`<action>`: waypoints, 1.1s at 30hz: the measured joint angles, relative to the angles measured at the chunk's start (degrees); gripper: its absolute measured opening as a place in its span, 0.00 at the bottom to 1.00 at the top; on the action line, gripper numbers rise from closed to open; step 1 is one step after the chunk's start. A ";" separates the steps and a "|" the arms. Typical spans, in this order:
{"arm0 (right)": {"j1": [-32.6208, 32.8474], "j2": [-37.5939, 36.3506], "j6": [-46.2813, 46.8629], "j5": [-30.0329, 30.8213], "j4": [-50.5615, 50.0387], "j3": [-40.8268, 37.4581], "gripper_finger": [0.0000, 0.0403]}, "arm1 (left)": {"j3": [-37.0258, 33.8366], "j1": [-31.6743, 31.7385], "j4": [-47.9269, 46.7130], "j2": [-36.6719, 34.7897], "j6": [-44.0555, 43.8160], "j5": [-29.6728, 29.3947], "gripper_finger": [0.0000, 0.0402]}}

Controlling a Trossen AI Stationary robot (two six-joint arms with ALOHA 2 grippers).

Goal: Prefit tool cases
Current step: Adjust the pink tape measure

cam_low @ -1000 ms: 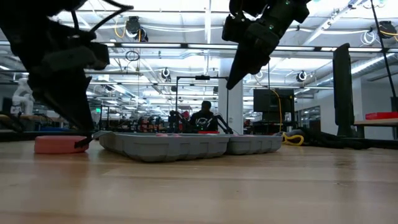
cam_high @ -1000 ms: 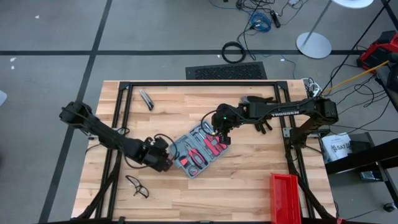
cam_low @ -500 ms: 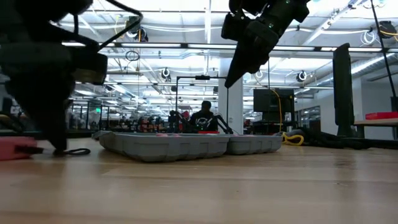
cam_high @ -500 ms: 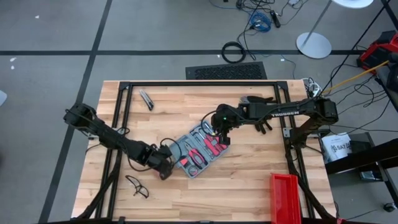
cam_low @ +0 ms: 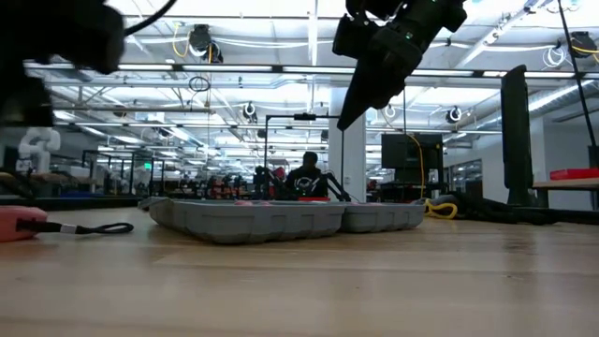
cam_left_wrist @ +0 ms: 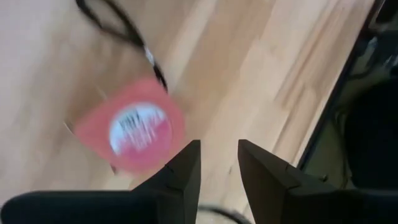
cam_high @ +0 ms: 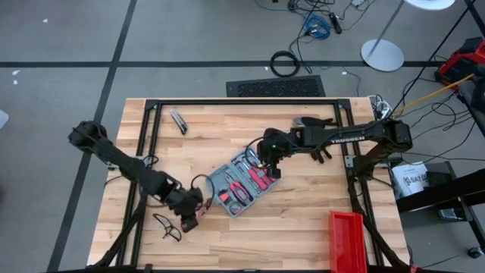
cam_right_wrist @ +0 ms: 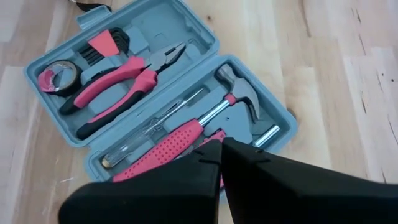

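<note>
On the left, my left gripper [cam_high: 187,220] hangs low over the counter [cam_high: 303,227] beside a red round piece [cam_left_wrist: 134,132] and a black cord [cam_high: 167,227], jaws apart and empty; my worry is snagging that cord or nudging the piece away. Mid-counter the tool case [cam_high: 242,182] lies open: pliers [cam_right_wrist: 127,81], tape roll [cam_right_wrist: 53,78], hammer [cam_right_wrist: 230,99] and screwdriver [cam_right_wrist: 155,127] sit in its tray. My right gripper [cam_high: 265,163] hovers over the hammer side, jaws closed on nothing; pressing down blind could shove the case. The red bin [cam_high: 350,241] sits far right, contents unclear.
</note>
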 joint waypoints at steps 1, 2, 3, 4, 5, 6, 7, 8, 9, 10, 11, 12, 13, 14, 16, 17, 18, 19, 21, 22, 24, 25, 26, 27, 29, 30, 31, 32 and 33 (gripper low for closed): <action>0.23 0.00 -0.03 -0.01 0.00 0.00 0.00 | 0.00 -1.08 0.01 0.58 -1.38 0.13 0.28; 0.39 0.00 -0.03 -0.01 0.02 0.00 0.00 | 0.00 -2.11 0.02 1.18 -2.54 0.13 0.28; 0.58 0.00 -0.06 -0.01 0.00 0.00 0.00 | 0.00 -3.21 0.17 1.90 -3.74 0.00 0.28; 0.68 0.00 -0.26 0.00 0.00 0.00 0.00 | 0.00 -4.32 0.39 2.74 -5.12 -0.45 0.28; 0.89 0.00 -0.34 -0.02 0.00 0.00 0.00 | 0.00 -5.43 0.44 3.57 -6.53 -0.77 0.28; 1.06 0.00 -0.42 -0.01 -0.02 0.00 0.00 | -0.02 -6.41 0.40 4.41 -7.76 -0.96 0.28; 1.10 0.00 -0.48 -0.04 0.00 0.00 0.00 | -0.02 -7.23 0.35 5.19 -9.00 -1.42 0.28; 1.18 0.00 -0.73 -0.04 -0.02 0.00 0.00 | -0.02 -7.87 0.23 5.93 -9.91 -1.65 0.28; 1.31 0.00 -0.93 0.03 -0.02 0.00 0.00 | -0.02 -8.30 0.19 6.80 -10.26 -1.71 0.28; 1.37 0.00 -1.09 0.14 -0.01 0.00 0.00 | -0.02 -8.50 0.19 7.67 -10.78 -1.83 0.28; 1.37 0.00 -1.10 0.45 -0.01 0.00 0.00 | -0.02 -8.63 -0.06 8.53 -11.22 -1.87 0.28; 1.37 0.00 -1.10 0.89 -0.02 0.00 0.00 | -0.07 -8.61 -0.40 9.19 -11.41 -1.90 0.28; 1.37 0.00 -1.10 1.09 -0.02 0.00 0.00 | -0.10 -8.52 -0.72 9.84 -11.39 -2.05 0.28; 1.37 0.00 -1.10 1.17 -0.02 0.00 0.00 | -0.10 -8.39 -1.11 10.37 -11.33 -2.25 0.28; 1.37 0.00 -1.14 1.17 0.00 0.00 0.00 | -0.09 -8.13 -3.47 11.14 -11.05 -2.79 0.28; 1.37 0.00 -1.27 1.19 0.00 0.00 0.00 | -0.06 -7.90 -4.77 11.25 -11.04 -3.27 0.28; 1.37 0.00 -1.32 1.19 0.01 0.00 0.00 | 0.11 -7.75 -6.47 11.23 -10.98 -4.70 0.28; 1.37 0.00 -1.32 1.19 0.03 0.00 0.00 | 0.09 -7.55 -8.56 11.19 -10.69 -6.43 0.28; 1.37 0.01 -1.32 1.19 0.09 0.00 0.00 | 0.13 -6.84 -11.74 10.89 -9.81 -9.37 0.28; 1.37 0.02 -1.32 1.19 0.14 0.00 0.00 | 0.05 -6.34 -13.89 10.59 -9.80 -11.06 0.28; 1.39 0.02 -1.25 1.17 0.48 0.00 0.00 | -0.18 -5.19 -17.78 10.01 -9.73 -14.97 0.28; 1.48 0.02 -1.04 1.18 0.46 0.00 0.00 | -0.24 -4.69 -18.90 9.57 -9.77 -15.78 0.28; 1.48 0.02 -0.86 1.15 0.61 0.00 0.00 | -0.18 -4.31 -19.67 9.04 -9.86 -17.24 0.28; 1.56 0.02 -0.84 1.17 0.82 0.00 0.00 | -0.11 -3.85 -21.04 8.26 -9.91 -17.83 0.28; 1.75 0.02 -0.88 1.17 1.19 0.00 0.00 | -0.13 -3.19 -23.40 6.70 -9.36 -19.23 0.28; 1.88 0.04 -0.88 1.15 1.31 0.00 0.00 | -0.13 -2.98 -23.15 5.89 -8.49 -19.84 0.28; 1.98 0.04 -0.87 1.15 1.53 0.00 0.00 | -0.13 -2.91 -22.51 4.92 -7.74 -20.08 0.28; 2.04 0.04 -0.88 1.15 1.67 0.00 0.00 | -0.13 -2.94 -21.64 3.89 -6.88 -20.07 0.28; 2.12 0.04 -0.87 1.15 1.68 0.00 0.00 | -0.11 -3.14 -20.29 2.75 -6.40 -19.79 0.28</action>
